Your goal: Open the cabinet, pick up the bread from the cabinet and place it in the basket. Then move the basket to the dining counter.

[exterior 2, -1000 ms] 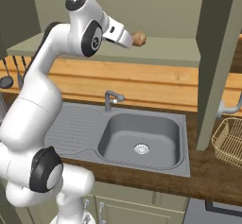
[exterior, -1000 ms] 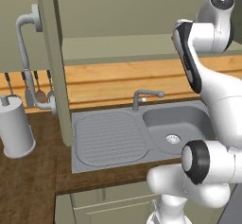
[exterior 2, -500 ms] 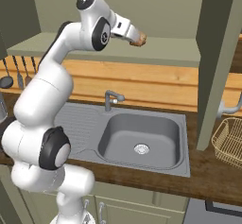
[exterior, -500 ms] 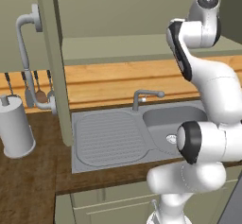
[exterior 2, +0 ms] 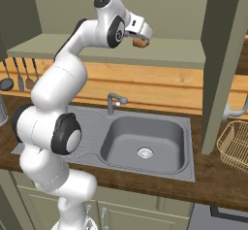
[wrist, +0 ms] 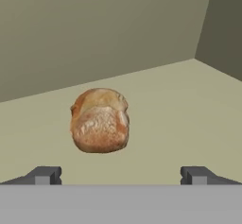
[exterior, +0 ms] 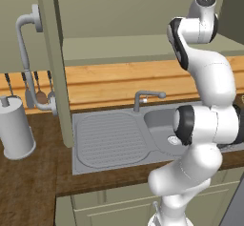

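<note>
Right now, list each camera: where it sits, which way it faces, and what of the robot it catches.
Left base view: behind the arm to its left, facing forward and down over the sink; the arm rises at the right.
Right base view: behind to its right, same sink; the arm at left, gripper by the bread in the cabinet.
Hand view: on the hand, looking along the open gripper at the bread; fingertips at the bottom.
Shared: both base views show the sink; right base and hand views show the bread.
</note>
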Controlling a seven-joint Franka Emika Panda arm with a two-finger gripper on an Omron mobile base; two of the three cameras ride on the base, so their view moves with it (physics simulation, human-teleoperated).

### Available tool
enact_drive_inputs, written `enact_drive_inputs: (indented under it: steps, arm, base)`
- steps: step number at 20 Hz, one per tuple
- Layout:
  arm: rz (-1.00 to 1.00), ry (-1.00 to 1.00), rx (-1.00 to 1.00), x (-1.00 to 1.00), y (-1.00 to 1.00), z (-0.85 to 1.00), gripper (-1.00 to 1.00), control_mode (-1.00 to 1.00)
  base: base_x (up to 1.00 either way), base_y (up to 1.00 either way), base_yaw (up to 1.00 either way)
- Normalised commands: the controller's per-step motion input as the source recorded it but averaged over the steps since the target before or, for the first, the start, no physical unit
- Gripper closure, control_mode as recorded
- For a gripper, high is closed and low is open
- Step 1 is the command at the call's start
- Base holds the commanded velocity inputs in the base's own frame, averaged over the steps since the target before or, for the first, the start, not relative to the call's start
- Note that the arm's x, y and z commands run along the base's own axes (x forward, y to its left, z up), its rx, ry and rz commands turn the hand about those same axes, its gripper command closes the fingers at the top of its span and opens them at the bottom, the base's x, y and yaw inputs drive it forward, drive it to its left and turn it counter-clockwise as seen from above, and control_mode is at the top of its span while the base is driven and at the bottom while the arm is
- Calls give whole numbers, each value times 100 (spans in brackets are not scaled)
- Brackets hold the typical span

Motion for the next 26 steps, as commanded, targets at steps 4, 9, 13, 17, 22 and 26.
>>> enact_drive_inputs:
  steps: [4,9,13,17,22,26]
  arm:
    - [0,0,0,40,9,-2,-100,-100]
    - [0,1,0,34,-9,-1,-100,-100]
    - [0,6,0,18,-3,-10,-100,-100]
    - [0,6,0,29,0,-18,-100,-100]
    - [0,6,0,38,-4,-23,-100,-100]
    - [0,9,0,32,-10,-23,-100,-100]
  base:
    - [0,0,0]
    - [0,0,0]
    - [0,0,0]
    - [0,0,0]
    - [0,0,0]
    - [0,0,0]
